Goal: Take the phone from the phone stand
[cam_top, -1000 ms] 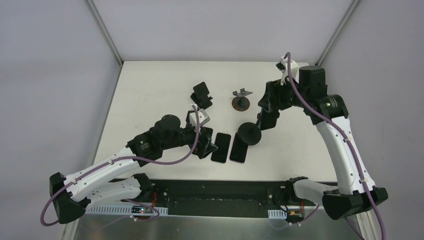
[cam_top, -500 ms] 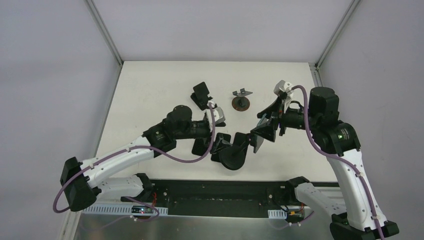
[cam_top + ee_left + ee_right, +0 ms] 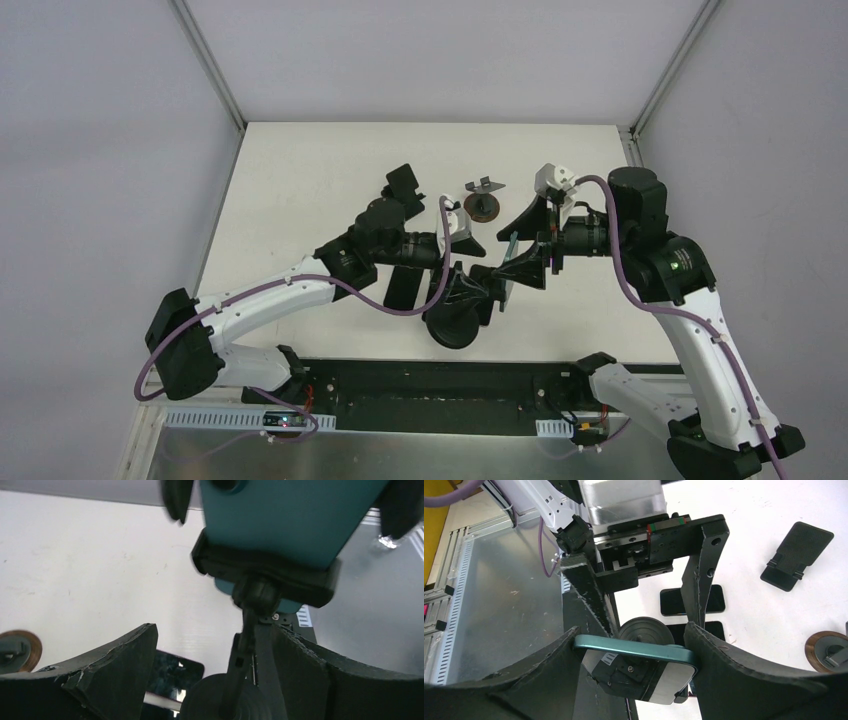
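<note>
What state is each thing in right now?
left pincer: open
right pincer: shut on teal phone
teal phone: clamped in phone stand
phone stand: occupied, stem between left pincer fingers
dark phone: flat on table
folding stand: empty

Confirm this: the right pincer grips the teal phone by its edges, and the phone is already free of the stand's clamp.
Not free: the left wrist view shows the stand's clamp gripping the teal phone's back. The right pincer does grip its edges.
</note>
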Robot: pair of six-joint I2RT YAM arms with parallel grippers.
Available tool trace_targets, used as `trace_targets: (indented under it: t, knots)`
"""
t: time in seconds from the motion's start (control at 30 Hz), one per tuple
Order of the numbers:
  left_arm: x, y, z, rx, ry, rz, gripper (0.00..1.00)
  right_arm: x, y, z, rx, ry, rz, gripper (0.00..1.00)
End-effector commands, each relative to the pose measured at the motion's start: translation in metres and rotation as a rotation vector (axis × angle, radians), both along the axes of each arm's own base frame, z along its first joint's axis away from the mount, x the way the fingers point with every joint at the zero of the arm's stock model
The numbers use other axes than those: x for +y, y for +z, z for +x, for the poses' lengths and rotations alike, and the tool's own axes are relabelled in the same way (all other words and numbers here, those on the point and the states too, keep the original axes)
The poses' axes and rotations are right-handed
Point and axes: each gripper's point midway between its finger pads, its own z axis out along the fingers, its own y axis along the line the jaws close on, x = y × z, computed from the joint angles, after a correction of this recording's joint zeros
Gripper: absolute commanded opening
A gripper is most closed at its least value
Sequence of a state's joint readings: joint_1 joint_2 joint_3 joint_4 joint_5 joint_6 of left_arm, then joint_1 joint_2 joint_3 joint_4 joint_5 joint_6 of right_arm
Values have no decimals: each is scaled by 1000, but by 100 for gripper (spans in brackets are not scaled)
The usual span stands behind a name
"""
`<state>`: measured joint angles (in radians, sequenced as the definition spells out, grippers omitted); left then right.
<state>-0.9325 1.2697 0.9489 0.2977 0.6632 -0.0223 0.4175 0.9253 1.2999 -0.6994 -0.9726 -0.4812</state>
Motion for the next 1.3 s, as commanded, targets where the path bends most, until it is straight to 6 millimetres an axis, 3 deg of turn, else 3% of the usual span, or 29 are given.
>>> trace_targets:
  t: [0.0, 0.27, 0.43, 0.5, 0.57, 0.63, 0.67, 0.8, 1.0, 1.27]
  knots:
    - [-11, 45, -23, -52, -138, -120, 83, 10, 43, -11, -164, 110, 91, 0]
    - [-18, 39, -38, -15, -226, -107, 57, 13, 41, -14, -164, 125, 85, 0]
    - [-20, 35, -39, 6, -241, -98, 51, 12, 41, -18, -165, 132, 86, 0]
    - [-21, 38, -39, 4, -245, -103, 43, 13, 40, -20, -159, 139, 86, 0]
    - [-23, 40, -39, 8, -246, -105, 29, 13, 39, -21, -156, 142, 85, 0]
    - [-25, 43, -36, 29, -229, -107, 0, 12, 37, -21, -149, 137, 82, 0]
    - [-27, 43, -33, 51, -210, -105, 0, 12, 36, -21, -146, 131, 80, 1]
    - [-29, 44, -33, 75, -213, -102, 0, 10, 31, -19, -120, 92, 82, 47]
    - [-24, 39, -28, 54, -161, -100, 0, 6, 21, -20, -91, 48, 65, 96]
    - [-16, 38, -28, 48, -128, -104, 0, -1, 7, -23, -90, 8, 51, 99]
